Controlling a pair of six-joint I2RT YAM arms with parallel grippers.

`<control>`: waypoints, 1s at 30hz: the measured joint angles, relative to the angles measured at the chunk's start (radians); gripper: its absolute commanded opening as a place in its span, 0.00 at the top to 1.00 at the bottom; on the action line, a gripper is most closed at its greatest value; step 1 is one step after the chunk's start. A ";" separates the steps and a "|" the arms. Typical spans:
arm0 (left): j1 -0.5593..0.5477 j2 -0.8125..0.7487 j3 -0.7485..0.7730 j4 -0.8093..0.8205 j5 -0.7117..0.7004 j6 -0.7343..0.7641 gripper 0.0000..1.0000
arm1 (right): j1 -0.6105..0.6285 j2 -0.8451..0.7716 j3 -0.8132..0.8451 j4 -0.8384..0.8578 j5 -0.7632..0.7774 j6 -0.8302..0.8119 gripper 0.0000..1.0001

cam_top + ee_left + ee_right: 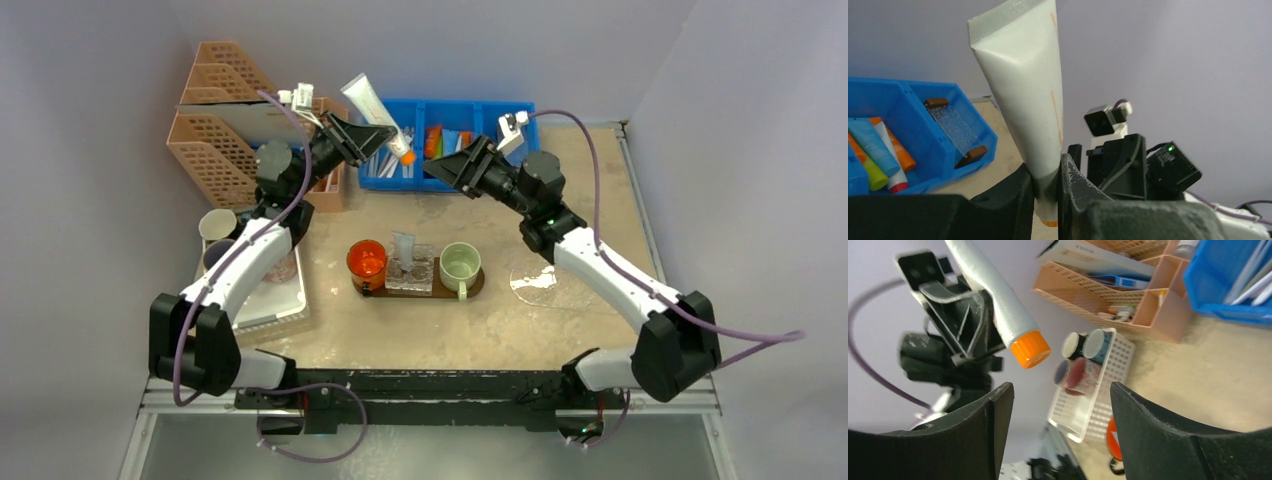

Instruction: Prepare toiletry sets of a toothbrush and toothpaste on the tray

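My left gripper (388, 137) (1048, 172) is shut on the neck of a white toothpaste tube (368, 103) (1023, 100) (998, 300) with an orange cap (1030, 349), held in the air over the blue bin (450, 115), crimped end up. My right gripper (437, 168) (1060, 395) stands open just right of the cap, apart from it, with nothing between its fingers. The dark wooden tray (474, 288) lies mid-table carrying an orange cup (366, 260), a clear glass with a pale tube (404, 245) standing in it, and a green cup (460, 265). Slim white toothbrushes (1253, 285) lie in the bin.
A peach mesh organizer (215, 130) (1108, 285) stands at the back left. A white perforated basket (285, 305) (1108, 380) with cups sits at the left edge. Coloured tubes (878, 150) lie in the blue bin (948, 150). A clear disc (535, 280) lies right of the tray.
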 measured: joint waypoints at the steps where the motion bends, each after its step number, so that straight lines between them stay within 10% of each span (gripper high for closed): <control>1: 0.000 -0.006 0.016 -0.043 0.019 0.040 1.00 | 0.000 -0.011 0.014 -0.041 -0.004 -0.039 0.26; 16: 0.000 -0.052 0.264 -0.589 0.203 0.566 1.00 | 0.000 -0.109 0.463 -0.686 -0.075 -0.703 0.26; 30: -0.161 -0.052 0.388 -0.956 0.235 0.976 1.00 | 0.000 -0.044 0.750 -0.970 -0.105 -0.935 0.26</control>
